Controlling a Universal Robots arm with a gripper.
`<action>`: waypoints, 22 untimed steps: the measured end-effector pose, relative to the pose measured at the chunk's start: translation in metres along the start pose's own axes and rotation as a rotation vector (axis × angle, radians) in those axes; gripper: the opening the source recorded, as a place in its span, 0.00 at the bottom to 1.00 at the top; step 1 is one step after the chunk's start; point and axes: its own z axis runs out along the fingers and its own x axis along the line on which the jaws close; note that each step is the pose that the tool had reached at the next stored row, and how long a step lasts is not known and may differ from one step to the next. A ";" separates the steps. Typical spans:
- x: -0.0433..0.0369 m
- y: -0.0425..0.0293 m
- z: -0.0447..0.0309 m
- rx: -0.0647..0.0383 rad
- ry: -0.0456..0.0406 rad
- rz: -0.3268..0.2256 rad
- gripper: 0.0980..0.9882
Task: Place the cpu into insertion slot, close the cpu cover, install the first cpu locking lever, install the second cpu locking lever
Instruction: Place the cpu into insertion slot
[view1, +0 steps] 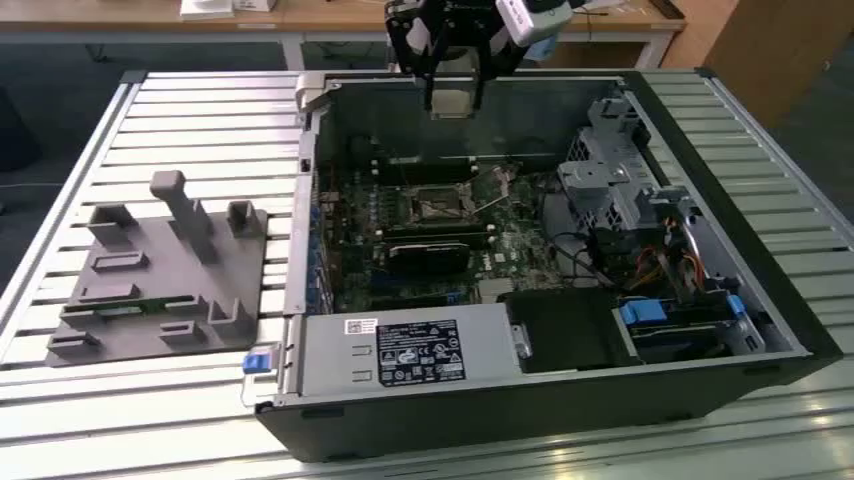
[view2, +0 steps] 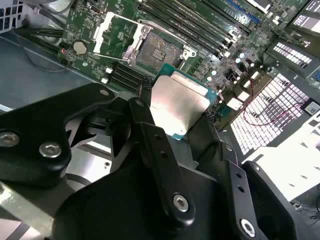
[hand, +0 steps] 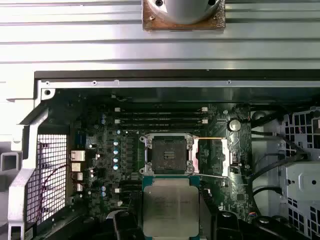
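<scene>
Cpu (view2: 180, 100): held in my gripper (view1: 450, 103), black fingers (view2: 150, 125) closed on two opposite edges. It hangs over the open computer case (view1: 534, 420), well above the board and touching nothing else. It is a flat square with a dull grey metal lid, matte and faintly marked, and a thin green edge shows around the lid.

Step in hand, as I judge it: the first one, placing the cpu. Nothing is seated yet.

Insertion slot (hand: 167, 154): bare. It has a dark centre with a fine pin field and a bright, slightly raised metal rim. In the first wrist view the chip sits just short of it and looks roughly square to it.

Cpu cover (view2: 102, 30): swung up and open beside the slot. It is a thin stamped silvery frame, and green board shows through its window. Thin wire locking levers (hand: 220, 175) appear released and stand clear of the opening.

What placement calls for, in my judgement: centre the chip over the slot, keep it level, match the corner orientation, and lower it gently without sliding. Those pins look fragile. I cannot read the chip's notches from here.

Around it is the motherboard (hand: 100, 150), green and crowded, with long dark memory slots (hand: 160, 117) beyond the socket. The case rests on a slatted metal table (view1: 200, 120). A grey moulded fixture (view1: 147, 290) lies at the exterior view's left.
</scene>
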 end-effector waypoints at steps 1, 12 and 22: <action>0.0000 0.0000 0.0000 0.000 0.0000 0.000 0.50; 0.0000 0.0000 0.0000 0.000 -0.0014 0.015 0.50; 0.0000 -0.0001 0.0006 0.001 -0.0147 0.164 0.50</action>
